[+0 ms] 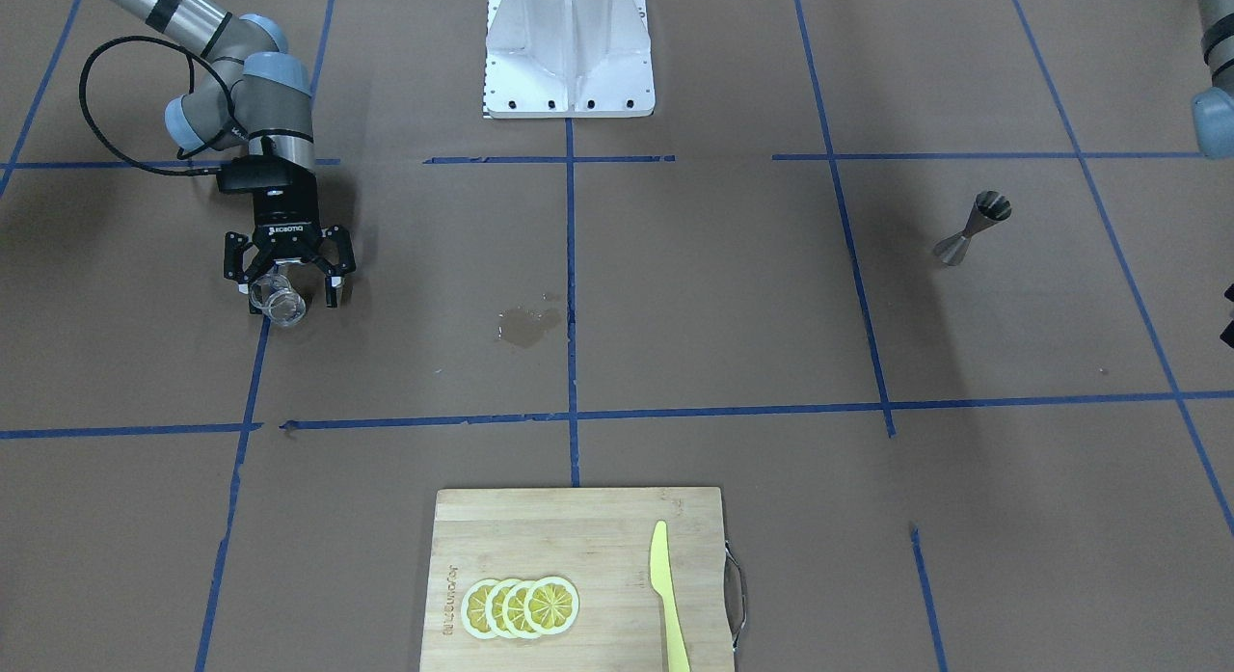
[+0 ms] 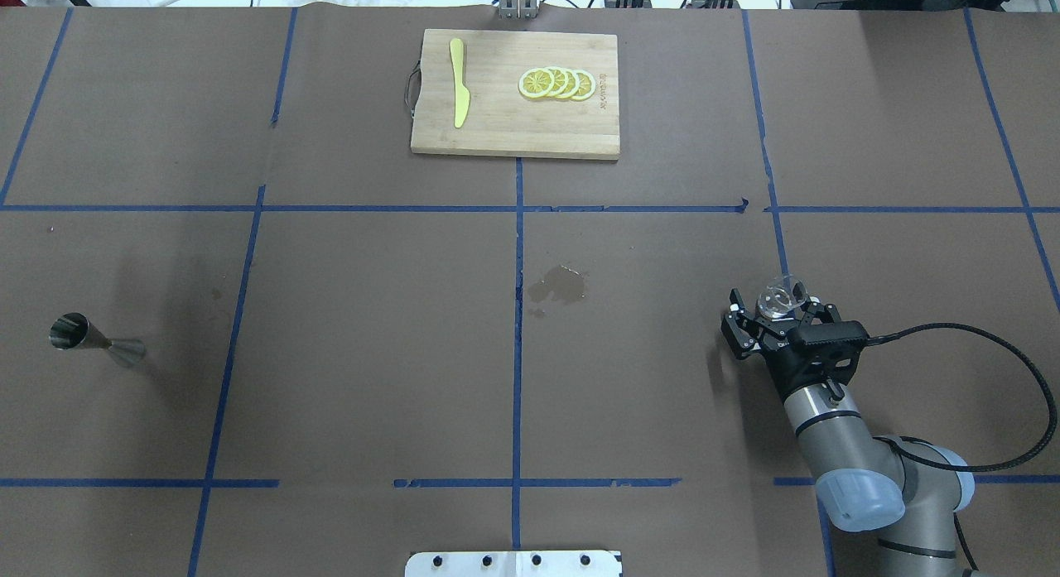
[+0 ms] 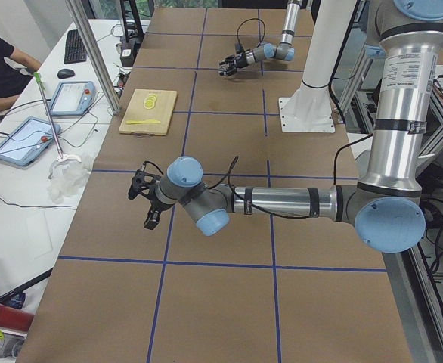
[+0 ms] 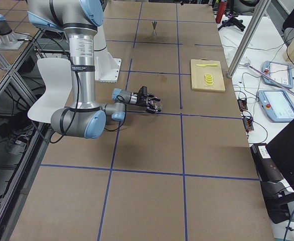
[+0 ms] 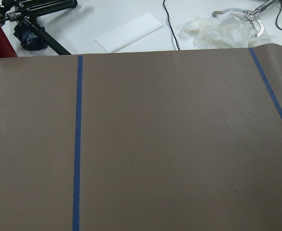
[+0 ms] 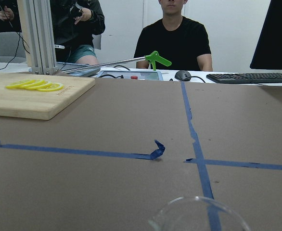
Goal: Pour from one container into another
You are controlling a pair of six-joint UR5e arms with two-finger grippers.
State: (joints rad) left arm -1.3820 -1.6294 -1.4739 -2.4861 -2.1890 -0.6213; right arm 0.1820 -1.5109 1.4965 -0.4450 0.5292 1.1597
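The clear glass cup (image 1: 279, 301) stands on the table between the spread fingers of my right gripper (image 1: 289, 288), which is open around it. From overhead the cup (image 2: 780, 297) shows just ahead of the right gripper (image 2: 777, 314); the right wrist view catches only its rim (image 6: 198, 211) at the bottom edge. The steel jigger (image 1: 972, 230) stands alone far across the table, also in the overhead view (image 2: 91, 337). My left gripper (image 3: 144, 200) hangs well above bare paper, and I cannot tell its state.
A wooden cutting board (image 1: 578, 537) with lemon slices (image 1: 521, 606) and a yellow knife (image 1: 667, 595) lies at the operators' edge. A wet stain (image 1: 528, 325) marks the paper near the centre. The white robot base (image 1: 569, 50) stands opposite.
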